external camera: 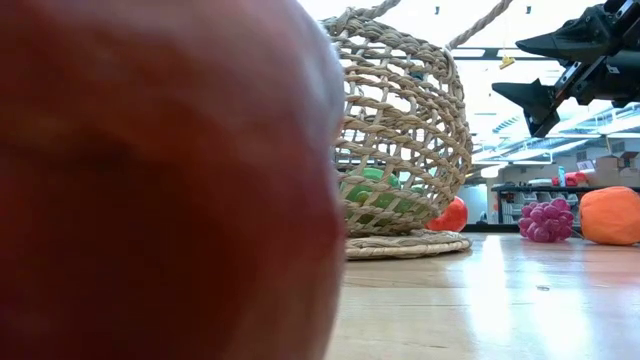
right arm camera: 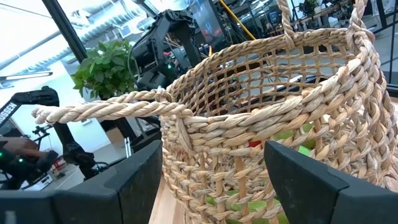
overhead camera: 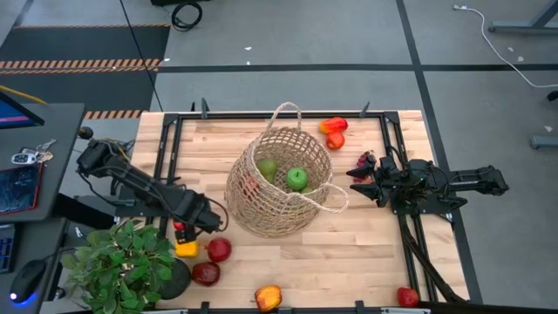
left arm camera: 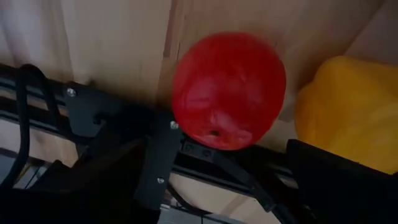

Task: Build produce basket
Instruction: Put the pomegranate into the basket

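Observation:
The wicker basket [overhead camera: 279,181] stands on its bottom mid-table, its wall sagging toward the right, with a green apple and a green pear inside. My left gripper [overhead camera: 186,228] points down at the near left, open, above a red round fruit [left arm camera: 227,90]. A yellow fruit [left arm camera: 348,118] lies beside that fruit. The red fruit lies on the wood beyond the fingertips [left arm camera: 93,186], and no contact shows. My right gripper [overhead camera: 356,183] hangs level and open at the right, facing the basket's wall [right arm camera: 261,143] and a loop handle [right arm camera: 93,112], apart from both.
Two red apples [overhead camera: 219,249] and an orange-red fruit [overhead camera: 268,297] lie near the front edge. A red-orange pepper, a round red fruit and a grape bunch [overhead camera: 364,161] lie at the far right. A potted plant [overhead camera: 122,266] stands at the near left corner. A black frame [overhead camera: 392,131] rims the table.

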